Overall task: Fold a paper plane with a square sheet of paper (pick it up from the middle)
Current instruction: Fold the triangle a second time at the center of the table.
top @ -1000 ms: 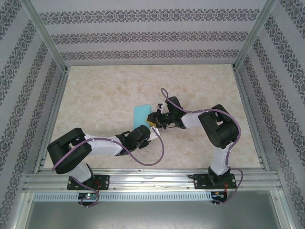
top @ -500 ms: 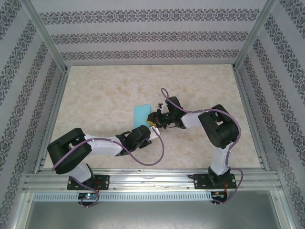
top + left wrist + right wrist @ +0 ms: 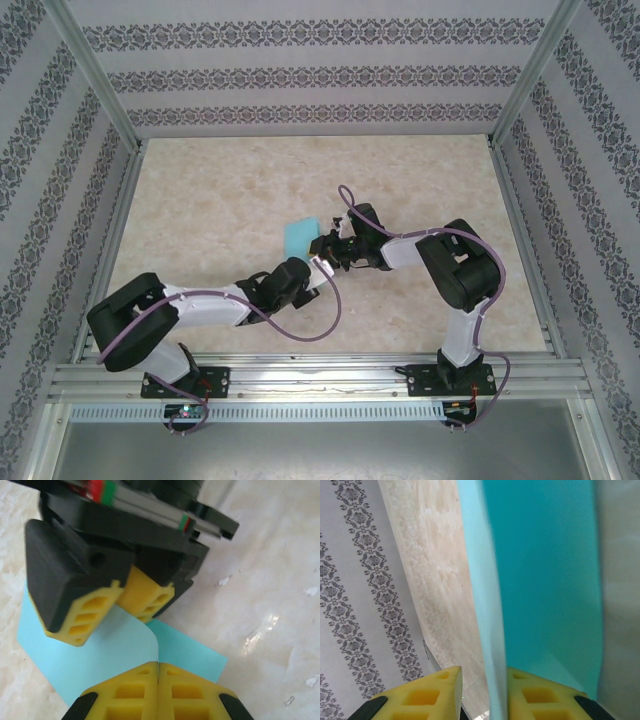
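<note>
L arm (image 3: 200, 303) reached fwd; L jaws pinch sheet (image 3: 300, 236) edge, R jaws slightly open around it.

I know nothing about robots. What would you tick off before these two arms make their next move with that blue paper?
1. Left gripper gripping the paper: ok, pads shut, a lifted flap runs into their seam.
2. Paper edge between the right gripper pads: ok.
3. Right gripper clamped: not ok, its pads stand apart.
4. Rest of the paper lying on the table: ok as far as seen.
5. Grippers clear of each other: cannot tell, they are very close in the top view.
</note>
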Tool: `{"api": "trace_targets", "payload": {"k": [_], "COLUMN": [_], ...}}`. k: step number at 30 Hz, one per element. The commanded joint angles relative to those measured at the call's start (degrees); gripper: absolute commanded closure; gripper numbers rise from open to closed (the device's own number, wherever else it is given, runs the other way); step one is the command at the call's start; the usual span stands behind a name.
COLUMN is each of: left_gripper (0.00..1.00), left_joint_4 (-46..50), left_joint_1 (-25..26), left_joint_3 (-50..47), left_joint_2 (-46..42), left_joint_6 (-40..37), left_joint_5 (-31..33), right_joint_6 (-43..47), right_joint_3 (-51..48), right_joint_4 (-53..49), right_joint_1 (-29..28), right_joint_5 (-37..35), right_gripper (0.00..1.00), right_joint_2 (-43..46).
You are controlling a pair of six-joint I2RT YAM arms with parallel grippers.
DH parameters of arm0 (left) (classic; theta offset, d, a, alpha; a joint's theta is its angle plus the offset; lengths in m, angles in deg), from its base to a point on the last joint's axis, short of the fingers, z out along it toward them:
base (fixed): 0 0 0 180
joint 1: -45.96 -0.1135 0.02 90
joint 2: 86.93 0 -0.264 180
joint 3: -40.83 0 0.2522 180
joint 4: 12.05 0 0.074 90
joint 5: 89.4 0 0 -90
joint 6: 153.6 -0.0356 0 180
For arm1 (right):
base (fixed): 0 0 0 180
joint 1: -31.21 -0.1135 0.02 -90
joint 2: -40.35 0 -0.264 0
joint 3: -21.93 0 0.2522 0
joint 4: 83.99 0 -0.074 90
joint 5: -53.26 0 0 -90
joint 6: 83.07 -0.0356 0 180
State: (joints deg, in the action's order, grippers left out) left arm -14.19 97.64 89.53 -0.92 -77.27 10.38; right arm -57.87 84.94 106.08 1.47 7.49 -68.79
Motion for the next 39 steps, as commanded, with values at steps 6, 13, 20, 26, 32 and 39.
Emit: {"api": "trace_targets", "payload": {"k": [6,13,20,26,32,39], "left_gripper": [1.0,1.0,1.0,1.0,1.0,1.0], "left_joint_4": [2.5,-1.0,-2.1,-7.3,-12.1,-14.2], "left_joint_1": [-2.5,-4.7,-8.6,-11.2,-12.6,-14.2], "left_joint_3": [0.4,-0.3,1.1,1.2,1.2,1.0], "left_joint_2": [0.3,-0.6,1.2,3.7,5.1,6.8], "left_joint_6": [4.0,9.7,19.1,28.1,33.4,37.2], "left_joint_5": [-8.6,-12.8,-25.3,-33.0,-36.0,-36.6], "right_joint_6": [-0.6,-0.6,1.3,5.4,12.6,15.3], "right_joint_3": [-0.4,-1.4,-6.5,-12.4,-15.3,-16.0], "right_joint_4": [1.5,1.3,-1.8,-8.5,-18.6,-21.8], "right_joint_1": [0.6,1.0,4.2,5.8,3.5,-0.8], "right_joint_5": [0.0,-1.3,-5.3,-11.3,-19.4,-19.9], "right_gripper": [0.74,0.7,0.63,0.63,0.77,0.95], "right_joint_2": [1.1,2.3,9.3,18.8,29.1,31.1]}}
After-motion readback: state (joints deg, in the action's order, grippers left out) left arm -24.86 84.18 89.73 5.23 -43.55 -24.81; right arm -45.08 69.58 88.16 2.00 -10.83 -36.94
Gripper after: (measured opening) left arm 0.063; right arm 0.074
